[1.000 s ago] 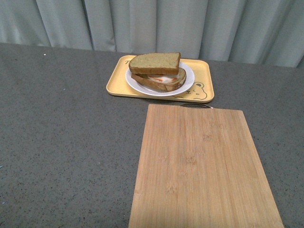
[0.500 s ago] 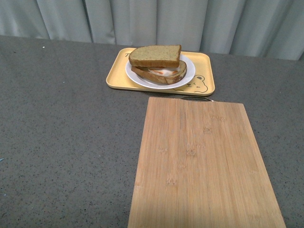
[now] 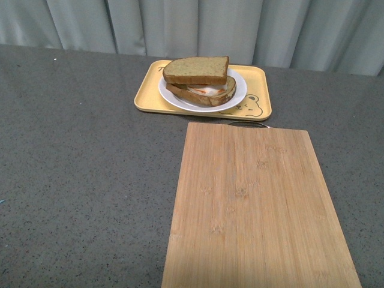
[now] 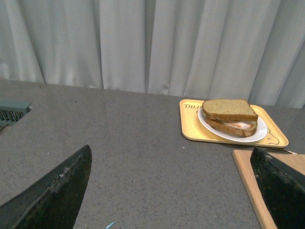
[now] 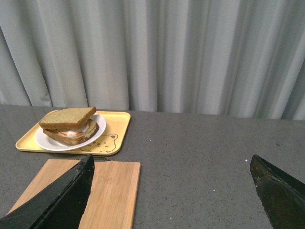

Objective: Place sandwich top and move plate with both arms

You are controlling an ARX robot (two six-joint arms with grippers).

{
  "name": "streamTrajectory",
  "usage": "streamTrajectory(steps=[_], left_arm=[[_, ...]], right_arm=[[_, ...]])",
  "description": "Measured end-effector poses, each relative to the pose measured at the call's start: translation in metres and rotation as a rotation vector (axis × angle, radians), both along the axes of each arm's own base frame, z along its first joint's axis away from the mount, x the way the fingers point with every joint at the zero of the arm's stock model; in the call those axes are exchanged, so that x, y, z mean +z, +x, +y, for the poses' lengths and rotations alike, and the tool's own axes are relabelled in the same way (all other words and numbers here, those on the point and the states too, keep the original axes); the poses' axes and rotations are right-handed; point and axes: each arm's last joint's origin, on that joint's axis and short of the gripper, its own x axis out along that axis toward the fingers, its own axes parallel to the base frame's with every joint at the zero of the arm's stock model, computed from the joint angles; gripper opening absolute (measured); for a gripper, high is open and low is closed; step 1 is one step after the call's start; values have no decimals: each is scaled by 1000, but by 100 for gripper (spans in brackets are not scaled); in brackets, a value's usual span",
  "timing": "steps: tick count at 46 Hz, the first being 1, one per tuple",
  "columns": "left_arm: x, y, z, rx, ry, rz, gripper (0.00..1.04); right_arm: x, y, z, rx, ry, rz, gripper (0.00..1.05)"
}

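Observation:
The sandwich top [image 3: 196, 70], a plain tan-brown slice, lies on a lower bread slice with egg, on the white plate [image 3: 239, 96]. The plate stands on a yellow tray [image 3: 147, 96] at the far middle of the table. No arm shows in the front view. My left gripper [image 4: 171, 150] is open over bare table, well short of the sandwich top [image 4: 228, 109] and plate [image 4: 261, 134]. My right gripper [image 5: 172, 157] is open too, nothing between its fingers, with the sandwich top [image 5: 66, 117] and plate [image 5: 100, 132] far off to one side.
A bamboo cutting board [image 3: 258, 210] lies just in front of the tray and reaches the near table edge. A thin dark-and-metal item [image 3: 246, 125] peeks out between board and tray. A green object [image 4: 12, 112] sits at the table's left. Grey curtains hang behind.
A second ago the whole front view sat slightly lower in the picture; it has shifted up. Sandwich, plate, tray and board keep their places relative to each other.

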Motion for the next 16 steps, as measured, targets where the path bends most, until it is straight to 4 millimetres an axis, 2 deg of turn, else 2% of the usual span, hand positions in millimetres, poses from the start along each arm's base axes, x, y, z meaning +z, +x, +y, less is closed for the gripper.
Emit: streamTrajectory(steps=[16], left_arm=[[0,0,0,0,0,0,98]], right_arm=[[0,0,0,0,0,0,95]])
